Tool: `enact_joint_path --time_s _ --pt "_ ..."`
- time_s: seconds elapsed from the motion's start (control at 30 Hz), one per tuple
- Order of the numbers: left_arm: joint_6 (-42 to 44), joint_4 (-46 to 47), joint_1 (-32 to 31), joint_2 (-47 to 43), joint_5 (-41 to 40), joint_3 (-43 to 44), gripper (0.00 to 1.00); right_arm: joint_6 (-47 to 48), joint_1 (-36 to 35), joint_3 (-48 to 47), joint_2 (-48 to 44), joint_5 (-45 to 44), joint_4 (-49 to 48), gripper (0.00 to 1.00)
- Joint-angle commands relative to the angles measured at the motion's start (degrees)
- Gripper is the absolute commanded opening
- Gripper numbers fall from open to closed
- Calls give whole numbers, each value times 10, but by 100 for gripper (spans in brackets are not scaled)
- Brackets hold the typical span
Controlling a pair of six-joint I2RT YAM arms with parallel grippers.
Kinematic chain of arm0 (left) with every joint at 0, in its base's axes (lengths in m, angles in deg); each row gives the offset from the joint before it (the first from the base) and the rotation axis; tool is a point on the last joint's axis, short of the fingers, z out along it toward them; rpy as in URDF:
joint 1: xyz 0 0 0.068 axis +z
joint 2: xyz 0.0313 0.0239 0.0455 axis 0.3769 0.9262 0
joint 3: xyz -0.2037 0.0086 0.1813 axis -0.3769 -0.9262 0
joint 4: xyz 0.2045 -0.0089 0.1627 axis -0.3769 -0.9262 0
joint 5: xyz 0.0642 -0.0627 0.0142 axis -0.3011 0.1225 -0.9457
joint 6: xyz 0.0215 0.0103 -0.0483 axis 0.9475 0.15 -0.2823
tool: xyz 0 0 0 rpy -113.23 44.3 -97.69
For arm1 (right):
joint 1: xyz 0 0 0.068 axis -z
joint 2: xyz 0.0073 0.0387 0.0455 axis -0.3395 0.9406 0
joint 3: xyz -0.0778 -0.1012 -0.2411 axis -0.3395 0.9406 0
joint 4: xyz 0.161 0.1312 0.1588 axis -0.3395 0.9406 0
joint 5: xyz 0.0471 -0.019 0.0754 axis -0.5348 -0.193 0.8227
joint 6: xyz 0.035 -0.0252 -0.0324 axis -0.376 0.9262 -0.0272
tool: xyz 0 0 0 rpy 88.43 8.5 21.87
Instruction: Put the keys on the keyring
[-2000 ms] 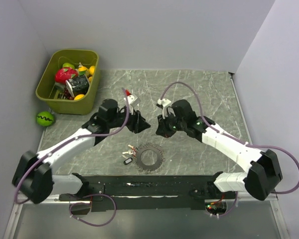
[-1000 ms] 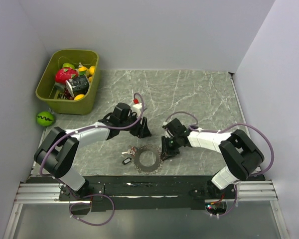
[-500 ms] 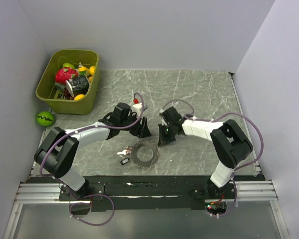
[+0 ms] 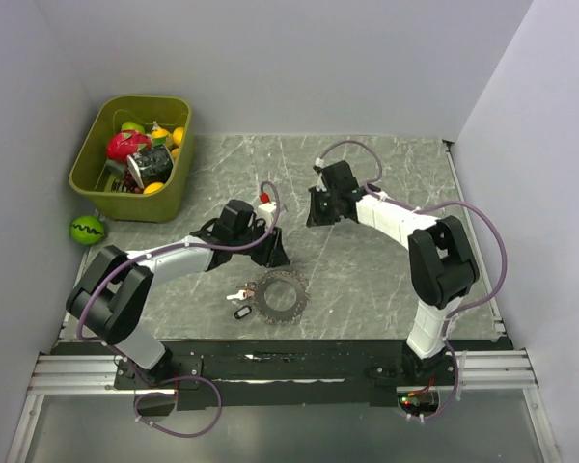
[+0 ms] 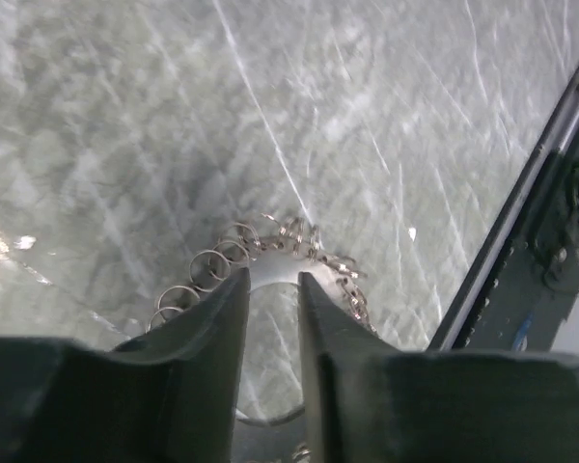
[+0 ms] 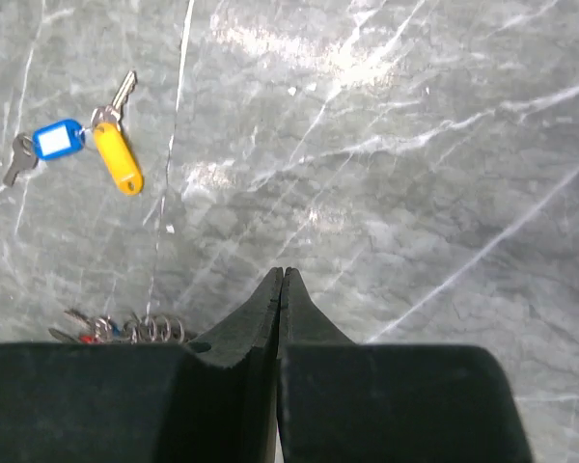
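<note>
Marble tabletop (image 4: 386, 174); left hand (image 5: 272, 282) slightly parted over keyring (image 5: 314, 246); right hand (image 6: 282, 277) clenched, empty.

An olive-green bin (image 4: 125, 205) sits at the far-left corner of the grey marbled surface (image 4: 386, 183), holding a red fruit (image 4: 125, 145), a dark can (image 4: 151, 164) and small yellow and green pieces. A green zigzag-striped ball (image 4: 87, 229) lies just beside the bin's near corner.

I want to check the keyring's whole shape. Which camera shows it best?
Top external: the keyring shows whole and uncovered. Left wrist catches only an arc of its links, beyond the left gripper. Right wrist has a few rings at its lower left edge, perhaps part of it.
</note>
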Motion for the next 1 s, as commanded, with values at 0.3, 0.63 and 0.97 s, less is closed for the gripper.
enact_joint_path --time_s 0.3,0.63,0.97 --pt "65 -84 -110 58 83 47 1 13 34 136 -112 -14 4 0" --pt "94 -126 -132 184 1 115 1 16 50 148 -130 -12 4 0" --pt "85 -111 -94 286 -2 228 1 17 52 162 -156 -20 9 0"
